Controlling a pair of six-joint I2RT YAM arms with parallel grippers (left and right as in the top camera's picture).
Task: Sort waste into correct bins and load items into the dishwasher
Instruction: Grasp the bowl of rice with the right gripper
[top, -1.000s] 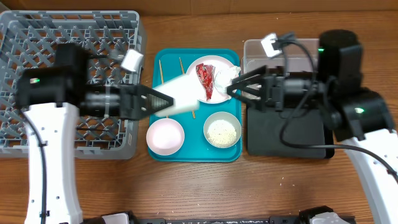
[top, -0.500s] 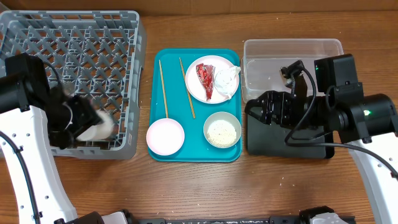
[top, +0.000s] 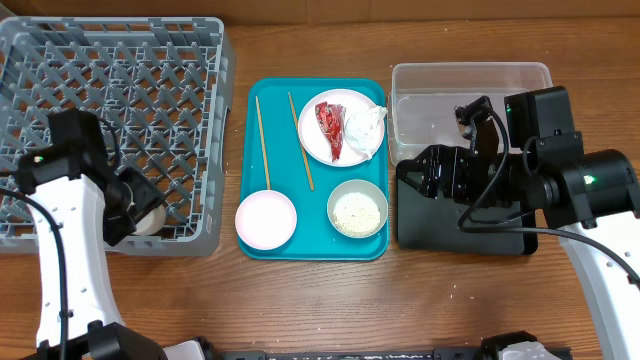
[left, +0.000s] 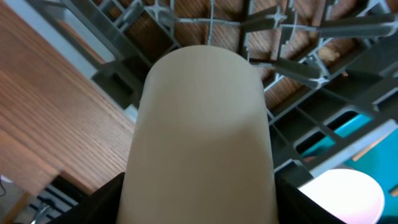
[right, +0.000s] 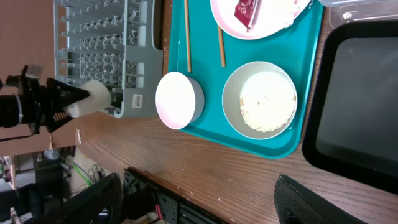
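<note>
Across the brown wood-grain table (top: 300, 300), the grey dish rack (top: 110, 60) fills the far left corner. The teal tray (top: 310, 245) sits mid-table, and the clear tub (top: 470, 68) and black tray (top: 430, 232) lie to the right. The left gripper (top: 145, 215) pinches a cream cup (left: 202, 137) at the rack's near right corner. The right gripper (top: 405, 178) hangs with fingers spread over the black tray's left edge.
</note>
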